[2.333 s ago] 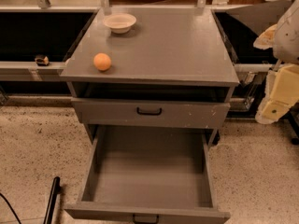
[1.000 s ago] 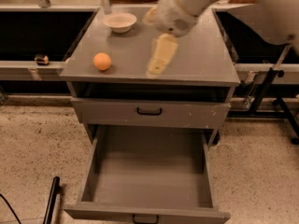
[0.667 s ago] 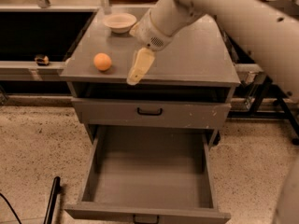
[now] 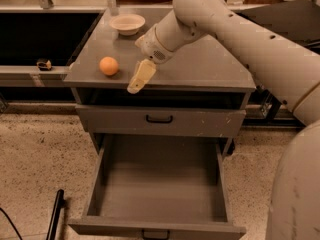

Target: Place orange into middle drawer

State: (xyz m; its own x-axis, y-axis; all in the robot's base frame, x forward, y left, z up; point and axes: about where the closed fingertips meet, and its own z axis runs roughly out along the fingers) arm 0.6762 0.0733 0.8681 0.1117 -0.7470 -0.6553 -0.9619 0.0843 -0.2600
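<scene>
Orange fruit, small, round & smooth (image 4: 108, 66), sits on the flat grey cabinet top (image 4: 200, 69) near the front edge. It is just beside the cream-coloured gripper (image 4: 141, 77), on its left in the camera view, w/ a clear gap between them. The gripper hangs low over the front edge of that top, angled down & toward the orange, at the end of the big pale arm that reaches in from the right. It's spread wide open. It isn't on the fruit, that much is plain.

Wide grey box drawer w/ plain floor & low side walls (image 4: 157, 184), i.e. the middle drawer, stands pulled out well below the gripper & nearer the camera, nothing lying in it. Between gripper & that drawer is the flat grey drawer front w/ white scuffs & black handle (image 4: 159, 119), shut. Shallow cream-white bowl (image 4: 127, 23) sits beyond the gripper, toward the back of the top, apart from the fruit.

Step in hand, by the look of it: the approach to the pick; grasp not yet made, nothing placed yet, so the task is at an early stage.

Next move prob. calls for a short sideways shift toward the orange, jaws wide enough to straddle it & centred, since a round smooth fruit so near the edge could roll off if nudged. Then lift, carry fwd past the cabinet front, lower over the open drawer & release
</scene>
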